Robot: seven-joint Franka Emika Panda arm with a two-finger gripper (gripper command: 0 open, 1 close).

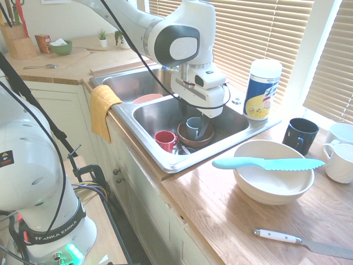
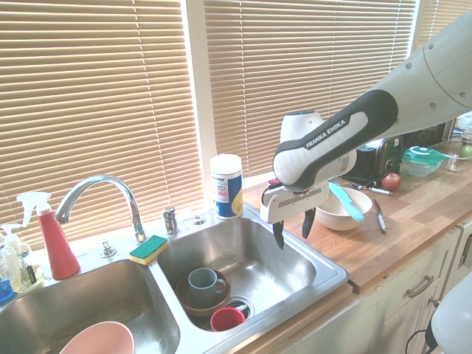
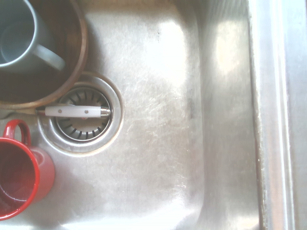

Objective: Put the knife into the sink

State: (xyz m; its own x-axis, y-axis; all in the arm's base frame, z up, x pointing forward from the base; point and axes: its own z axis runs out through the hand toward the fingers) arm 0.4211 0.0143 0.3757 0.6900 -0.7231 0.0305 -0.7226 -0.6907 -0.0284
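The turquoise knife lies across the rim of a white bowl on the wooden counter, right of the sink. My gripper hangs open and holds nothing, above the right basin and well apart from the knife. In that basin a grey mug stands in a brown bowl, beside a red mug. The wrist view shows the bare steel floor and the drain with a white-handled utensil across it.
A white-handled knife lies near the counter's front edge. A dark mug, white mugs and a wipes canister stand behind the bowl. A yellow cloth hangs over the sink's front rim. The faucet and a sponge sit behind the basins.
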